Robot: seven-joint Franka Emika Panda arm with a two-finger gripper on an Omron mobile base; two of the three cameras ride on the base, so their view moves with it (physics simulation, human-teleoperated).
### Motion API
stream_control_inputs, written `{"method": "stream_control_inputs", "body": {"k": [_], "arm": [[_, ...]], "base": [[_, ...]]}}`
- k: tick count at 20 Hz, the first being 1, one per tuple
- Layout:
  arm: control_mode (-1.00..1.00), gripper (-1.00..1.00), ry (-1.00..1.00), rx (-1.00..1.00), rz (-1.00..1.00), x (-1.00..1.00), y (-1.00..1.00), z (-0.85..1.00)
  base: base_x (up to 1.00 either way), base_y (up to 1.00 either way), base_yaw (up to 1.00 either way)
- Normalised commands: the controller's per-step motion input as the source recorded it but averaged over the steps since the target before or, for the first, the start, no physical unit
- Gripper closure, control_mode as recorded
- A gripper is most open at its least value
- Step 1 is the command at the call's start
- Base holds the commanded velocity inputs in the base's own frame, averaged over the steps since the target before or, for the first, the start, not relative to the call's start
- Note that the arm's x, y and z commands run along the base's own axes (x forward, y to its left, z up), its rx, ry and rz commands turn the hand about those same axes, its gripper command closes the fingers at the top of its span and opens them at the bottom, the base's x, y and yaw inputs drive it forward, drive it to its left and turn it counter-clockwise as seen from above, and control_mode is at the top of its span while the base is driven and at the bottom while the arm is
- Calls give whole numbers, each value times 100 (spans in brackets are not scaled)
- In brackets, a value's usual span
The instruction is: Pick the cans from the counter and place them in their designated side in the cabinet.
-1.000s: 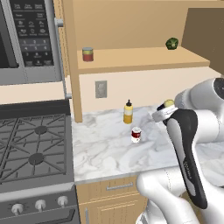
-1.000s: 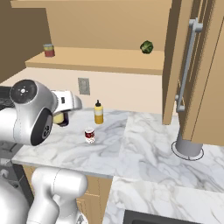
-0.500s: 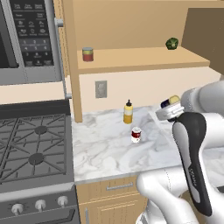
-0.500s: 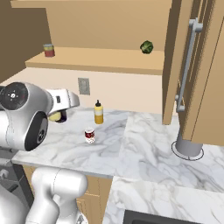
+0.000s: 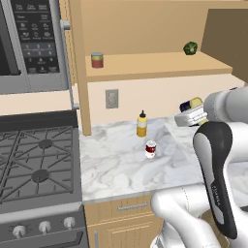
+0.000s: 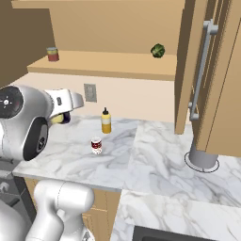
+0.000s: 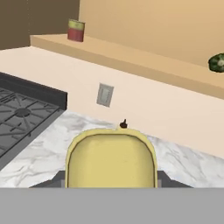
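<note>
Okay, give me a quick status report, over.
Gripper shut on the boxy tin, lifted above the counter. Round can waits beside yellow bottle. Cabinet shelf open ahead.

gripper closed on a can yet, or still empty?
Shut on the boxy tin: the gripper holds it above the counter; its yellow face sits between the fingertips in the hand view. The round can stands upright on the marble.

red-and-white can on veined marble counter, held tin seemingly blue-yellow.

Claw at 3 o'clock, above desk, clamped on dark blue tin. Round red-and-white can at centre, yellow bottle just behind at 12. Red can on cabinet shelf, 11 o'clock.
</note>
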Motion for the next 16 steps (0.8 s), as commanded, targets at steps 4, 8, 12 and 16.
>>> {"method": "stream_control_inputs", "body": {"k": [4, 8, 12, 16], "arm": [[-100, 100, -5, 0, 0, 0, 0, 30], [-100, 100, -5, 0, 1, 0, 0, 26], [-100, 100, -9, 0, 2, 0, 0, 8], [-100, 100, -13, 0, 3, 0, 2, -2]], "base": [[0, 0, 0], [0, 0, 0], [0, 0, 0], [0, 0, 0]]}}
